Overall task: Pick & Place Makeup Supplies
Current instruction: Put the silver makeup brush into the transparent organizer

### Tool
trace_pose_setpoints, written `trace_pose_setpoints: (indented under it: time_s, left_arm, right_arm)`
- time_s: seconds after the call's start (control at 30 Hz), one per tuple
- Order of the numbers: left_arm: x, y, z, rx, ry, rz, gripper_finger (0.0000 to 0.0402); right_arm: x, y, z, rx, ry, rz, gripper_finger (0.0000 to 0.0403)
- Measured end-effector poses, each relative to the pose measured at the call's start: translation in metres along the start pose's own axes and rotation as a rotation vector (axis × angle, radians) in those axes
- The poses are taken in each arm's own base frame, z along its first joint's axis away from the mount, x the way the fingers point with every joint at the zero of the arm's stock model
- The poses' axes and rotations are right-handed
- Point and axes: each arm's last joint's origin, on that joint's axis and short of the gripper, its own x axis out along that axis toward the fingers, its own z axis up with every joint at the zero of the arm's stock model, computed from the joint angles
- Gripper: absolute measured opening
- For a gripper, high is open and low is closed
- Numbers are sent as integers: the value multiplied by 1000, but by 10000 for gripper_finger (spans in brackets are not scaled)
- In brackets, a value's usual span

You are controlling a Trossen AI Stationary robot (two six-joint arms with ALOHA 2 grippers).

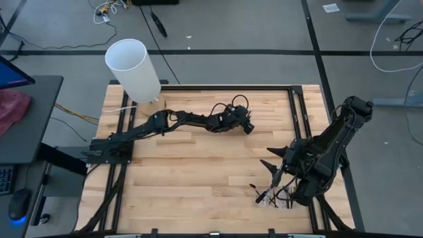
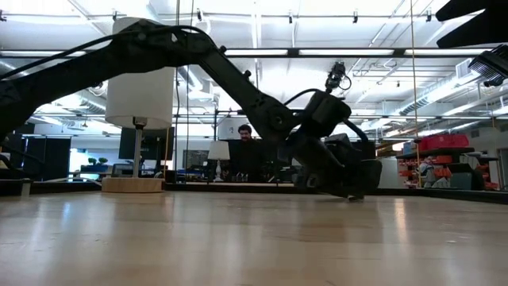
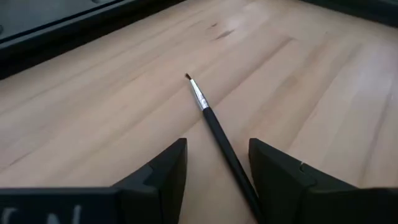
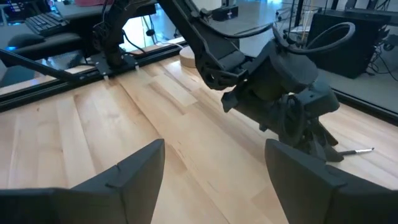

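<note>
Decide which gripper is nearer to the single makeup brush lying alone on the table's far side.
Left. The left gripper sits low over the brush, whose handle runs between its open fingers. The right gripper waits near the table's right edge, well away from it.

Black-handled, silver-ferruled makeup brush [image 3: 214, 127] on pale striped wooden table [image 3: 93, 118]; white cylinder [image 1: 134, 71].

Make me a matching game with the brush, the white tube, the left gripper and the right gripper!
Things:
1. brush
2. white tube
3. left gripper
4. right gripper

Places or states:
A. stands at the table's far left corner
B. lies flat on the wood between two dark jaws
C. low over the table's far middle
D. waits open over the near right side

Pairs: 1-B, 2-A, 3-C, 4-D
</note>
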Motion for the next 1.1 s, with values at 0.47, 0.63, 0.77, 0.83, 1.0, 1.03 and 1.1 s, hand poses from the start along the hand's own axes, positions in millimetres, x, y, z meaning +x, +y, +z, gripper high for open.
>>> trace_pose_setpoints:
  time_s: [0.47,0.63,0.77,0.83,1.0,1.03,1.1]
  left_arm:
    - [-8,0,-21,70,257,-78,13]
    - [-16,-13,-28,89,279,-59,18]
    - [-32,-33,-37,138,289,-11,10]
    - [-41,-45,-44,171,300,10,10]
    - [-62,-68,-59,221,315,56,18]
    - [-66,-72,-60,224,317,68,17]
    - [-76,-77,-62,256,345,73,12]
  right_arm:
    - [0,2,-1,-1,35,13,279]
    - [0,2,-2,4,87,22,279]
    - [0,4,-3,12,105,30,279]
    - [0,4,-3,12,104,34,279]
    - [0,8,-2,4,101,51,279]
    - [-1,8,-2,1,100,54,279]
    - [-1,9,-2,-6,99,58,279]
